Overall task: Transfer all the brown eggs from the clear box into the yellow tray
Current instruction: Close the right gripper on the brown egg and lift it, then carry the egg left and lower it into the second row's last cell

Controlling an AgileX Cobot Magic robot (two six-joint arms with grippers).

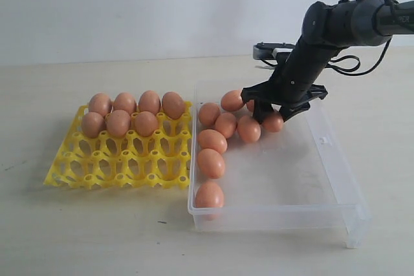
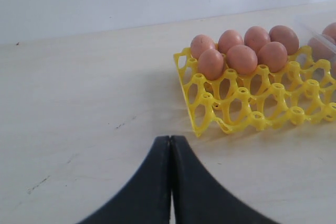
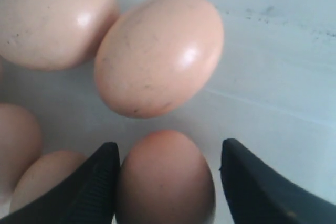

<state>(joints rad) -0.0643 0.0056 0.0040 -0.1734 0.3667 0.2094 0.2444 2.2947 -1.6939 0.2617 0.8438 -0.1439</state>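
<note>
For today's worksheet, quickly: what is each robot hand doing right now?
Left hand: closed, holding nothing.
Right hand: open, straddling a brown egg in the clear box, not gripping it.

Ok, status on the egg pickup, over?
Right gripper open, fingers straddling one smooth brown egg in the clear plastic box. Left gripper shut, apart from the yellow plastic egg tray, seven eggs seated. Neighbouring eggs crowd the pick.

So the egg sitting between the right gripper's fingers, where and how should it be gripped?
Across its rounded sides at the widest middle, coming straight down from above. The egg lies on the clear box floor with other brown eggs close by, so mainly its top is free. The open right gripper straddles it that way.
</note>
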